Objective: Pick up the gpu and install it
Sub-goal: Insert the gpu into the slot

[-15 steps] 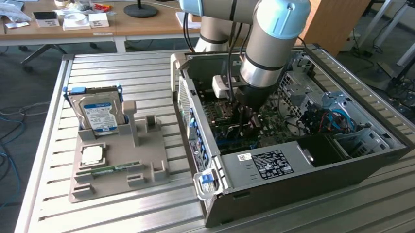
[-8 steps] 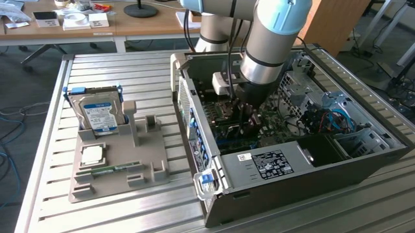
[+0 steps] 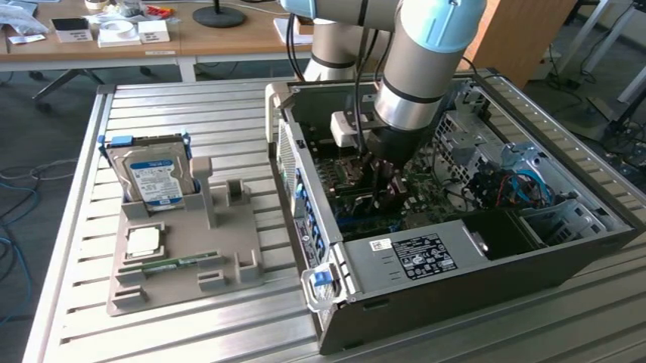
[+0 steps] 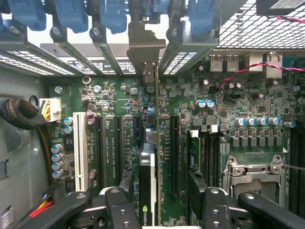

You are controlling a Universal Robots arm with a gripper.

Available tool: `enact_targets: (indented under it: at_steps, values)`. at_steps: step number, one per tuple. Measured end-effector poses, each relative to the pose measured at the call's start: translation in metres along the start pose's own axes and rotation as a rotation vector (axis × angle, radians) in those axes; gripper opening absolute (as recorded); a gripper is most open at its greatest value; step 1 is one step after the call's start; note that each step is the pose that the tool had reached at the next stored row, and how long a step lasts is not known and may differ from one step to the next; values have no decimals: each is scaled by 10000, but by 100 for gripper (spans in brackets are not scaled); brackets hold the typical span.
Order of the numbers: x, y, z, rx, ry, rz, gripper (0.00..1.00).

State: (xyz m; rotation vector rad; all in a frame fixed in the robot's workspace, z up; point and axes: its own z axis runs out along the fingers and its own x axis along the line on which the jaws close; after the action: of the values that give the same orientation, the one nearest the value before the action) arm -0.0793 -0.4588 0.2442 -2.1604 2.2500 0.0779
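Note:
The gpu (image 4: 148, 176) stands on edge in a motherboard slot, seen from above as a thin dark card. Its metal bracket (image 4: 143, 45) sits against the rear slot openings of the case. My gripper (image 4: 161, 181) hangs straight over the card, open, with one black finger (image 4: 125, 207) on each side. Both fingers stand apart from the card, with a gap between each and its face. In the exterior view the gripper (image 3: 389, 195) reaches down inside the open computer case (image 3: 333, 318), just above the motherboard.
Blue slot latches (image 4: 71, 14) line the case's rear wall. A CPU socket (image 4: 252, 174) and the power supply (image 3: 424, 253) lie near. Outside the case, a grey fixture (image 3: 217, 272) holds a hard drive (image 3: 151, 178), a processor chip (image 3: 144, 240) and a green memory stick (image 3: 166, 265).

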Motion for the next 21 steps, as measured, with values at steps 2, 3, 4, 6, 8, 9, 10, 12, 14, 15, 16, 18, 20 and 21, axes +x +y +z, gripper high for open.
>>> enact_targets:
  at_steps: [2,3,4,6,8,9,10,12,14,15,16,18,20,21]
  values:
    - [0,0,0,0,0,0,58]
    - [0,0,0,0,0,0,58]
    - [0,0,0,0,0,0,56]
    - [0,0,0,1,1,0,50]
    - [0,0,0,0,1,0,43]
    - [0,0,0,0,2,0,42]
    - [1,0,-2,-1,7,1,36]
    - [1,0,-1,-1,2,-1,36]
    - [0,0,-1,-1,2,0,31]
    - [0,0,0,0,1,0,31]
    - [0,0,0,0,1,0,31]
    - [0,0,0,0,1,-1,31]
    - [0,0,0,0,1,0,31]
    - [0,0,0,1,0,0,31]
